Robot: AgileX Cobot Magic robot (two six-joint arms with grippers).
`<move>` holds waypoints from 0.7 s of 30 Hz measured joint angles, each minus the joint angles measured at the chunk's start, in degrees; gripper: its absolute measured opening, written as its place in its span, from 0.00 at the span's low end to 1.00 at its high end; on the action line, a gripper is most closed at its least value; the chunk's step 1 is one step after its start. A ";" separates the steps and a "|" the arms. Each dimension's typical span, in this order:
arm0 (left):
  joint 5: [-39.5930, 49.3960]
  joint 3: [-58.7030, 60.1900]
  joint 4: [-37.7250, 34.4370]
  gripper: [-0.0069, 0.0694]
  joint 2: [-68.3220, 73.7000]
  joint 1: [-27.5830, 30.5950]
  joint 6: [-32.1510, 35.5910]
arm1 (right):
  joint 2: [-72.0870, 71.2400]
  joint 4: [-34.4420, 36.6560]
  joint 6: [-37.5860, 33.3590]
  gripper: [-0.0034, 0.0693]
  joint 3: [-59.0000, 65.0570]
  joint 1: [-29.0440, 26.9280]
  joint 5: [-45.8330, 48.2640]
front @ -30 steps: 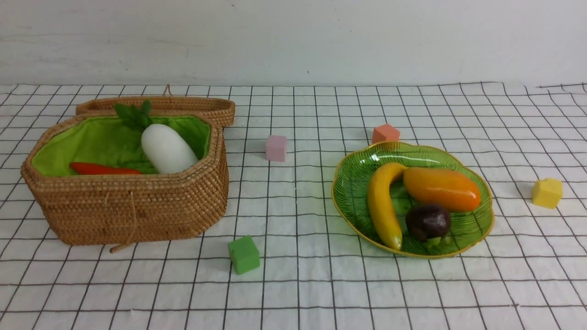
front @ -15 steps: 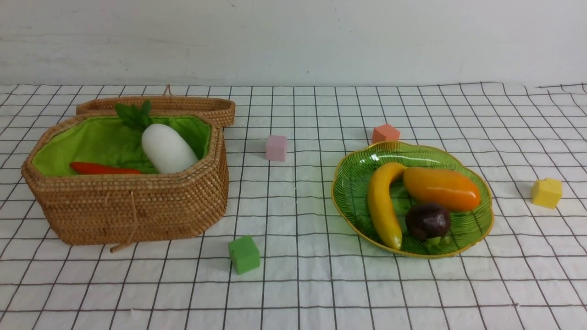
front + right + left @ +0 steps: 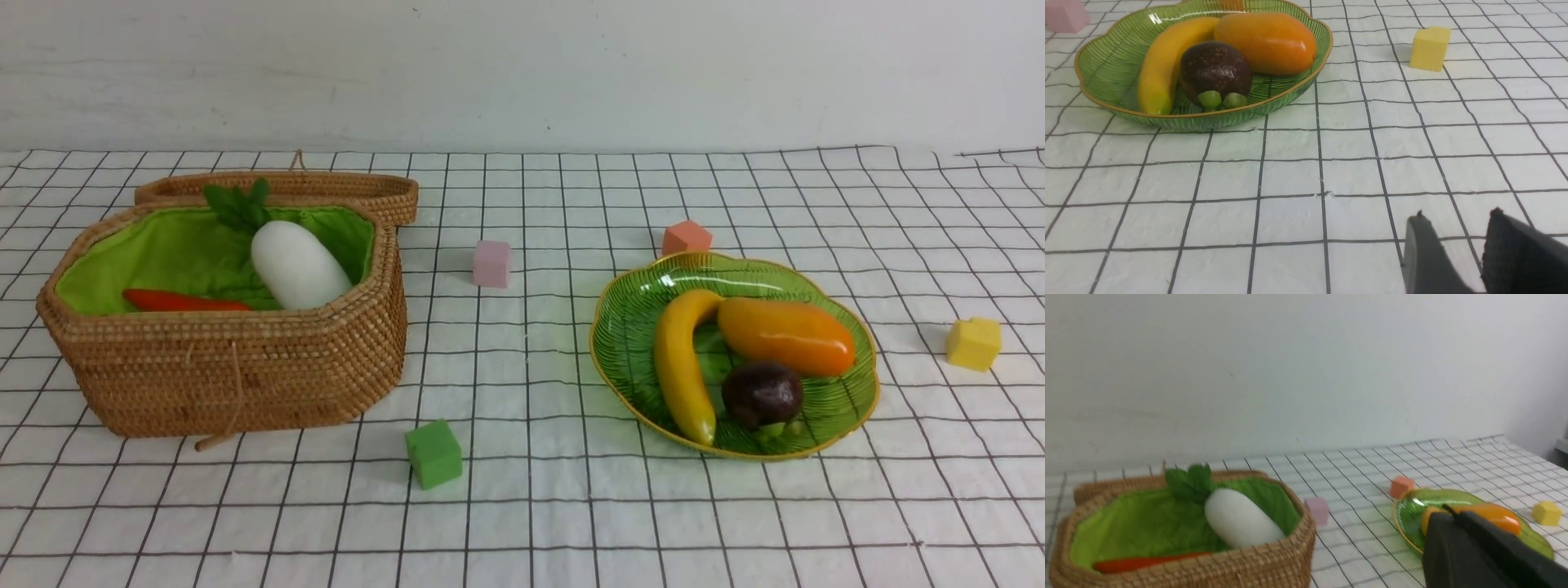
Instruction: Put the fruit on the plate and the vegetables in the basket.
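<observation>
A white cloth (image 3: 522, 523) ruled with a thin black grid covers the desk. The basket (image 3: 237, 367) is brown woven wicker with a bright green lining; its lid (image 3: 326, 189) has the same weave. The radish (image 3: 298, 265) is white with green leaves, the carrot (image 3: 184, 301) orange-red. The plate (image 3: 629, 327) is translucent green, ribbed, gold-rimmed. The banana (image 3: 679, 367) is yellow, the mango (image 3: 785, 336) glossy orange, the mangosteen (image 3: 761, 394) dark purple. The cubes are pink (image 3: 491, 264), salmon (image 3: 686, 238), yellow (image 3: 973, 343) and green (image 3: 433, 453). The fingers (image 3: 1425, 253) are black.

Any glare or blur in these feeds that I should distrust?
Front view: sharp, with a white glare streak on the plate rim. Left wrist view: soft overall, radish leaves smeared. Right wrist view: crisp, highlights on the mango.
</observation>
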 joint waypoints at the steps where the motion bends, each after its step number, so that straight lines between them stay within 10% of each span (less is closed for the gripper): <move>1: -0.40 0.31 -0.27 0.07 -0.21 0.34 0.94 | 0.00 0.00 0.00 0.38 0.00 0.00 0.00; 21: 12.21 24.78 -6.00 0.09 -11.88 18.88 4.58 | 0.00 0.00 0.00 0.38 0.00 0.00 0.00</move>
